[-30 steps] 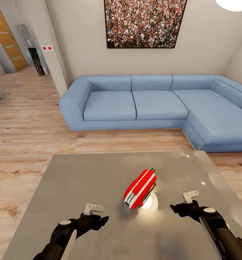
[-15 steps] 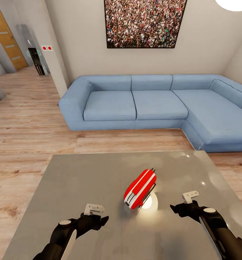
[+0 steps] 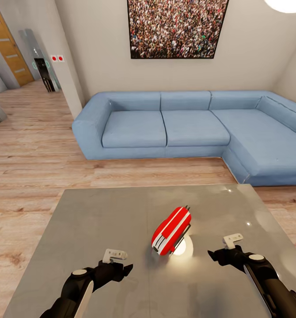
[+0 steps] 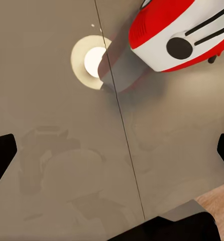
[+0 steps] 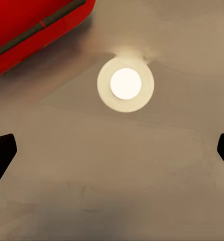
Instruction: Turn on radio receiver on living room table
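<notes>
The red radio receiver (image 3: 171, 230) lies on its side on the glossy grey table (image 3: 95, 221), slightly right of the middle, in the living room. Its white-grey face with a dark round dial shows in the left wrist view (image 4: 177, 30); a red edge of it shows in the right wrist view (image 5: 31, 25). My left gripper (image 3: 127, 268) hovers over the table on the near left side of the radio, open (image 4: 112, 153). On the radio's near right, my right gripper (image 3: 212, 254) is also open (image 5: 112, 150). Both hold nothing.
A blue L-shaped sofa (image 3: 165, 128) stands beyond the table along the back wall and the right side, under a crowd photo (image 3: 176, 26). Light wood floor (image 3: 33, 163) lies between the two. The pendant lamp's reflection (image 5: 125, 83) glows on the tabletop beside the radio.
</notes>
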Controlling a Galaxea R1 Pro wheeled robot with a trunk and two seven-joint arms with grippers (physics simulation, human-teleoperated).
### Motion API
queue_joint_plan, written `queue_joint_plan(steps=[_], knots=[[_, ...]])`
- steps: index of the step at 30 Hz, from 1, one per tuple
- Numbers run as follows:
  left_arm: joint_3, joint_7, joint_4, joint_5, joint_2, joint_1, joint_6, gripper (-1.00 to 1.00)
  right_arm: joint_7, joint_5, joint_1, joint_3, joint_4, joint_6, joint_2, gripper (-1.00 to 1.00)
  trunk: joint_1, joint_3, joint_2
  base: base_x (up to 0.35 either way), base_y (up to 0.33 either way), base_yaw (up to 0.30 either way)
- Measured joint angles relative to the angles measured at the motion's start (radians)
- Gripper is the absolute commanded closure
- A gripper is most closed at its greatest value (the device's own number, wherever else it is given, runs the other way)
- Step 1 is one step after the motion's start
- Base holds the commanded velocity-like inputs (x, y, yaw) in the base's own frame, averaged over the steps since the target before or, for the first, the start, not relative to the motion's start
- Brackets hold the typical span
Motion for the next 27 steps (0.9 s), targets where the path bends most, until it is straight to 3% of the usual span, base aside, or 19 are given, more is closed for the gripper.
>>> queue_joint_plan(steps=[17,27], knots=[[0.0,0.0,0.0,0.002,0.0,0.0,0.0,-1.0,0.0,0.002,0.0,-0.001,0.0,-0.006,0.0,-1.0,0.0,-0.026,0.0,0.0,0.0,0.0],[0.0,0.0,0.0,0.002,0.0,0.0,0.0,-1.0,-0.008,0.002,0.0,-0.001,0.0,-0.001,0.0,-1.0,0.0,-0.028,0.0,0.0,0.0,0.0]])
